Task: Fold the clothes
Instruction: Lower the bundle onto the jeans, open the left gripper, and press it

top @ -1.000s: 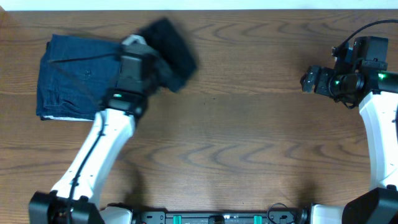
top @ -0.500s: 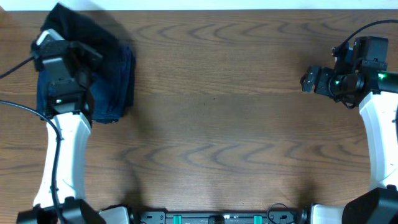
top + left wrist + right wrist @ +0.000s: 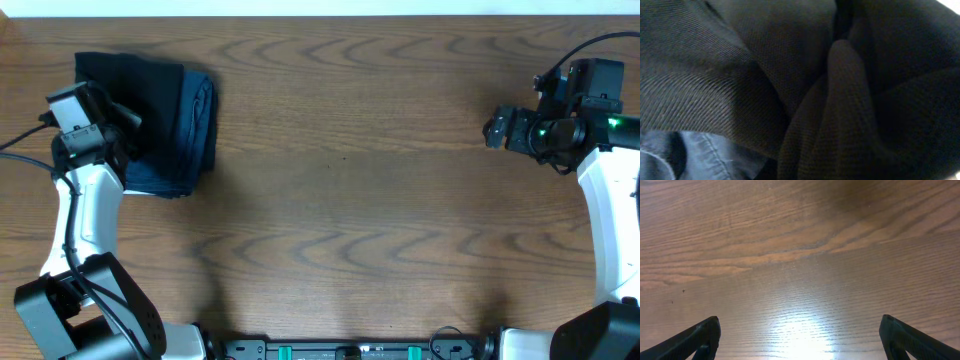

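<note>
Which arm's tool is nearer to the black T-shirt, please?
Left. The left tool sits right at the black T-shirt on the folded denim garment; the right tool hovers over bare table across at the opposite side.

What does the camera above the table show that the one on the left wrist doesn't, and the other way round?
Only the overhead view shows the whole wooden table, the left arm reaching to the cloth pile, and the right tool over bare wood, far from the clothes. Only the left wrist view shows the cloth up close: its weave, soft creases, and a stitched seam on the blue garment. Both show the black T-shirt lying on that garment.
</note>
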Motion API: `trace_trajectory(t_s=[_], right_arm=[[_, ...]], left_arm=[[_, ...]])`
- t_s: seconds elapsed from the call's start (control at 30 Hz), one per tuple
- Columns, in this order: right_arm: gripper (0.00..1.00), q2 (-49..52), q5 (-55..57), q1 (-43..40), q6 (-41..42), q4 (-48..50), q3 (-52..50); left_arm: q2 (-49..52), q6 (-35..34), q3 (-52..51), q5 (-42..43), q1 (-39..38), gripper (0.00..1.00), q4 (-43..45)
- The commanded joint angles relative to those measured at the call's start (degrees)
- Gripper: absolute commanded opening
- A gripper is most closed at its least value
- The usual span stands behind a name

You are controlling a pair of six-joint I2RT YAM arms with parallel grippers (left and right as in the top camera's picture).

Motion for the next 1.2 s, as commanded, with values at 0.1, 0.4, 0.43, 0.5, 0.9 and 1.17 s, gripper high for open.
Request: trace_trajectory(t_s=[0.1, 0.4, 0.43, 0.5, 0.9, 1.17], right_arm=[[0.99, 0.0, 0.3, -0.3, 0.0, 0.0, -0.1], [0.99, 0.0, 0.3, -0.3, 0.0, 0.0, -0.1], [0.99, 0.0, 0.3, -0.3, 0.0, 0.0, -0.1], [0.99, 0.0, 0.3, -0.3, 0.0, 0.0, -0.1], [0.99, 0.0, 0.3, -0.3, 0.0, 0.0, -0.1], [0.99, 0.0, 0.3, -0.3, 0.0, 0.0, -0.1]], left_arm=[[-0.7, 0.9, 1.9, 0.3, 1.1, 0.81, -3.0], [-12.6, 0.7, 1.9, 4.1, 2.1, 0.99, -5.6], [-14.2, 0.7, 1.9, 4.1, 2.1, 0.95, -6.4], [-17.3, 0.7, 1.9, 4.1, 2.1, 0.72, -8.5], [-8.1, 1.4, 0.7, 14.6, 0.6, 0.11, -12.2], [1.9, 4.0, 0.7, 15.3, 1.5, 0.06, -14.2]])
